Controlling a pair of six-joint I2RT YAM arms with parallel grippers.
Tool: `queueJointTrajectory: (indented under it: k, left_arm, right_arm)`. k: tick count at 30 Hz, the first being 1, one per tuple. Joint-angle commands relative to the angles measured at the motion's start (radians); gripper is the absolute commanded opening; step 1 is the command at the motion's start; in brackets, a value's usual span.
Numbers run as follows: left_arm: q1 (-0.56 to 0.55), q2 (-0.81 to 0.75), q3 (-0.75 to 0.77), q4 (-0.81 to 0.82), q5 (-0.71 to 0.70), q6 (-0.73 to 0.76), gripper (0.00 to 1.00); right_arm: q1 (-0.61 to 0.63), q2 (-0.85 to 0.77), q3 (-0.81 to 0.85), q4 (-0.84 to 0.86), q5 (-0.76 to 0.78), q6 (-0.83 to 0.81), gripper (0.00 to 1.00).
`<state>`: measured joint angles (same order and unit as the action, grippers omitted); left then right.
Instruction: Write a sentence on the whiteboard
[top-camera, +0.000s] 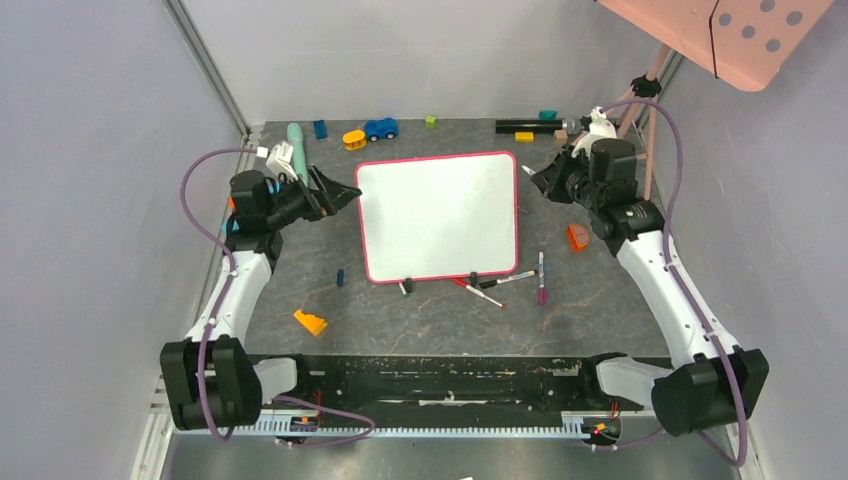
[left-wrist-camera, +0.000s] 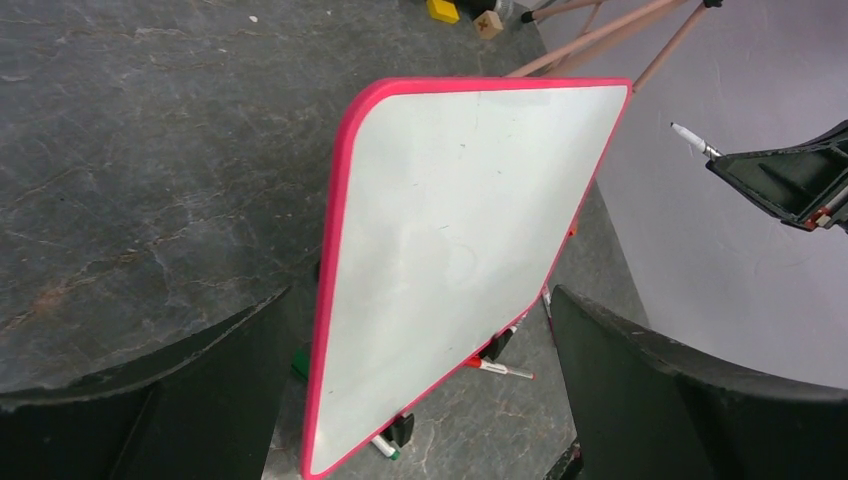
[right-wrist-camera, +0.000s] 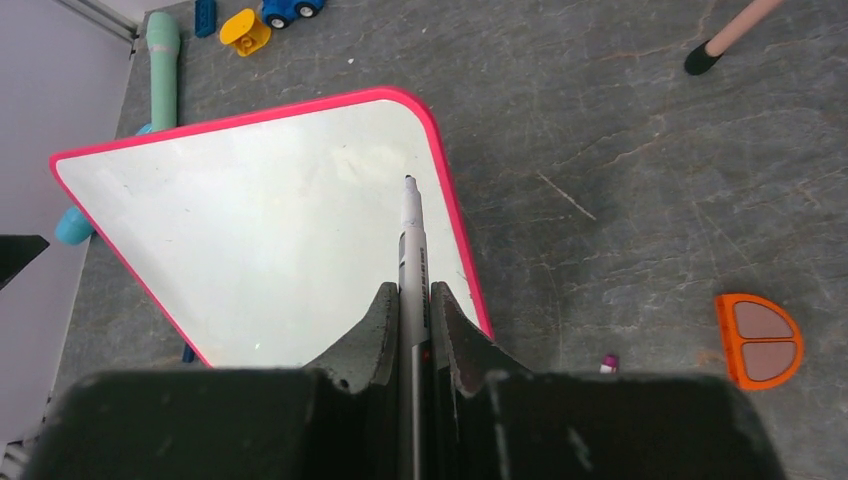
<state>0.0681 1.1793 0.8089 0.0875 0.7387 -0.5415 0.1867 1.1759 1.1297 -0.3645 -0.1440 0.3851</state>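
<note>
We see the board (top-camera: 438, 215) in the middle of the dark tabletop (top-camera: 420, 330), between the two arms. It stands on two black clip feet (top-camera: 405, 287) at its near edge; how steeply it leans we cannot tell. Its pink-red frame runs unbroken all round, and its face shows plain white with only faint smudges.

The right jaws are closed tight on a marker (right-wrist-camera: 412, 240), which sticks straight out between them with its dark tip forward. From the right wrist the tip lies over the board's far right corner. From the left wrist the same tip (left-wrist-camera: 690, 138) stands in the air, apart from the board's edge. We take it as near the corner, and we cannot tell that it touches.

The left jaws are spread as wide as they go and hold nothing. They sit just beside the board's left edge, near its far corner, and in the left wrist view the board shows between the two fingers.

Three loose pens (top-camera: 505, 279) lie on the tabletop by the board's near right corner. A blue car (top-camera: 380, 128) sits beyond the board, and an orange wedge (top-camera: 310, 322) lies to the near left.
</note>
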Motion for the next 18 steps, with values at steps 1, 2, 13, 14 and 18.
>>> queueJointTrajectory:
  k: [1,2,13,14,18]
  left_arm:
    - [0.053,0.026,0.065,-0.041,0.042,0.104,1.0]
    - [0.067,0.033,0.075,-0.046,0.059,0.114,1.0]
    - [0.121,0.173,0.057,0.126,0.194,-0.037,1.0]
    - [0.122,0.191,0.052,0.144,0.201,-0.064,1.0]
    - [0.122,0.2,0.021,0.154,0.183,-0.037,1.0]
  right_arm:
    - [0.02,0.043,0.071,0.053,-0.036,0.031,0.0]
    - [0.024,0.053,0.076,0.063,-0.044,0.041,0.0]
    - [0.034,0.066,0.096,0.11,-0.067,0.054,0.0]
    - [0.035,0.062,0.09,0.113,-0.07,0.052,0.0]
    - [0.037,0.05,0.091,0.122,-0.084,0.041,0.0]
